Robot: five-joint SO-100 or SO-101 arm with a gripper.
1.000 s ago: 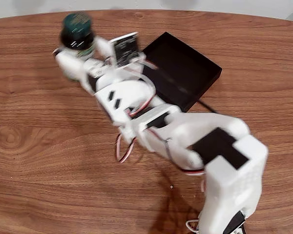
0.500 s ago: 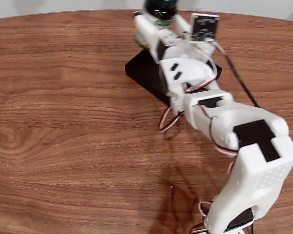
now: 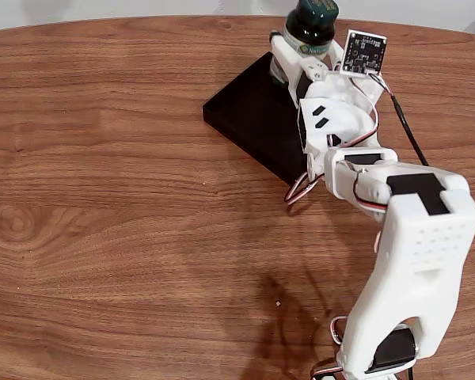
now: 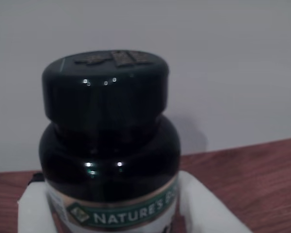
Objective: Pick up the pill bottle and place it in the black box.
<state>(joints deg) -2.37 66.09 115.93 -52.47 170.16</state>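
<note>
The gripper [image 3: 307, 49] was clamped on the pill bottle [image 3: 311, 22], holding it upright above the far side of the black box [image 3: 249, 115]. The bottle looked rigid, light and glossy, likely slippery; gripping the labelled body below the cap [image 4: 105, 92] seemed soundest.

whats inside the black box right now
The visible left part of the black box looks bare in the fixed view. The arm covers its right part, so that area cannot be checked. The pill bottle is held above its far end by the gripper.
</note>
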